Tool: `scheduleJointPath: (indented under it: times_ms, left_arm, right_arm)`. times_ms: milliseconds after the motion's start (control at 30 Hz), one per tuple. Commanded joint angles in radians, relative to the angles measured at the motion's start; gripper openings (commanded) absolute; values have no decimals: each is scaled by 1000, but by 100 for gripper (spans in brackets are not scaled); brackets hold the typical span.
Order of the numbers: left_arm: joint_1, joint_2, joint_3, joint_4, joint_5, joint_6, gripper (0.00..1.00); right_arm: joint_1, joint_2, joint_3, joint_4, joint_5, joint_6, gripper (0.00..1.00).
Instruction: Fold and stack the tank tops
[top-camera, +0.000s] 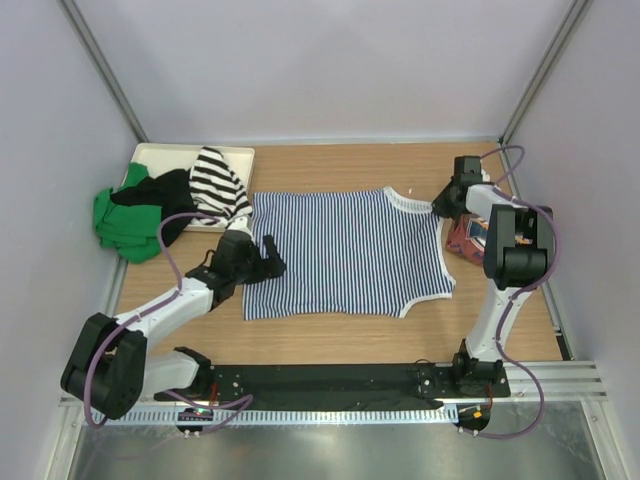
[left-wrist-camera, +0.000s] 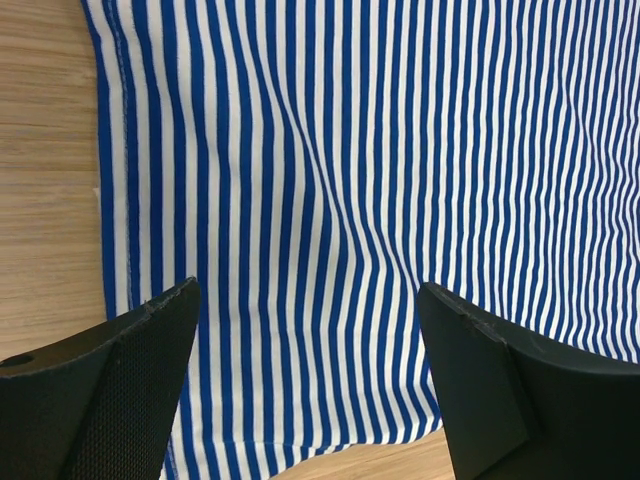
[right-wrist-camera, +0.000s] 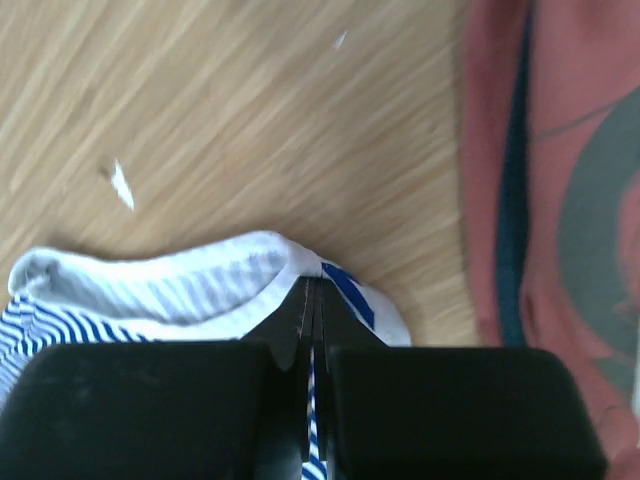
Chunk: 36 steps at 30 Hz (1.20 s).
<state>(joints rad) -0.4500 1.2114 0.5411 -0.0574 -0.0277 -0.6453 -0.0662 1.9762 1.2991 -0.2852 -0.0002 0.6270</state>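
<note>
The striped top (top-camera: 345, 250) lies spread flat in the middle of the tabletop (top-camera: 330, 335); the left gripper (top-camera: 268, 255) is over its left edge, fingers spread wide, contact with the cloth unclear; the right gripper (top-camera: 440, 208) is pinching the white-trimmed strap at the far right corner; the red top (top-camera: 465, 238) lies crumpled just beside that arm; a tray (top-camera: 175, 150) at far left carries 3 garments (top-camera: 215, 180), green, black and broad-striped.

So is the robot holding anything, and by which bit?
The right gripper pinches the striped tank top by its white-trimmed edge. The left gripper is open, holding nothing.
</note>
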Motion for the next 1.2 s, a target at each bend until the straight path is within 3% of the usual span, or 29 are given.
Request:
scheduleJointPath:
  times_ms: [0,67,167,200,233,467,600,767,833,867,967,1167]
  left_arm:
    - [-1,-35,-4,14,-38,16,90]
    - [-1,-45,-9,11,-49,15,90]
    - [0,-59,-10,-4,-80,12,90]
    - [0,-65,-12,-15,-86,10,90]
    - [-1,-70,-13,-21,-89,6,90]
    - [0,-213,-26,-223,-87,-105,91]
    - [-1,-352,-47,-369,-94,-181,93]
    - [0,-398,-40,-501,-100,-304,93]
    - [-1,-397,-44,-510,-66,-327,92]
    - [-1,-395,-50,-503,-54,-330,91]
    - [-1,-386,-82,-461,-20,-344,90]
    - [0,-366,-139,-429,3,-389,88]
  right_arm:
    - [-38,26,75,-29,110,26,1]
    - [-47,12,80,-28,127,30,3]
    - [-46,-39,52,-11,141,22,23]
    - [-37,-87,16,3,126,14,38]
    - [-27,-114,3,6,127,-4,43]
    - [170,-388,-148,-130,146,-92,45]
    - [242,-597,-393,-141,100,-58,49]
    - [368,-884,-601,-199,98,-26,54]
    - [413,-950,-641,-241,82,-13,53]
    - [430,-1000,-677,-249,66,-7,47]
    - [506,-1060,-733,-258,63,49,45]
    - [542,-1007,-751,-263,115,109,50]
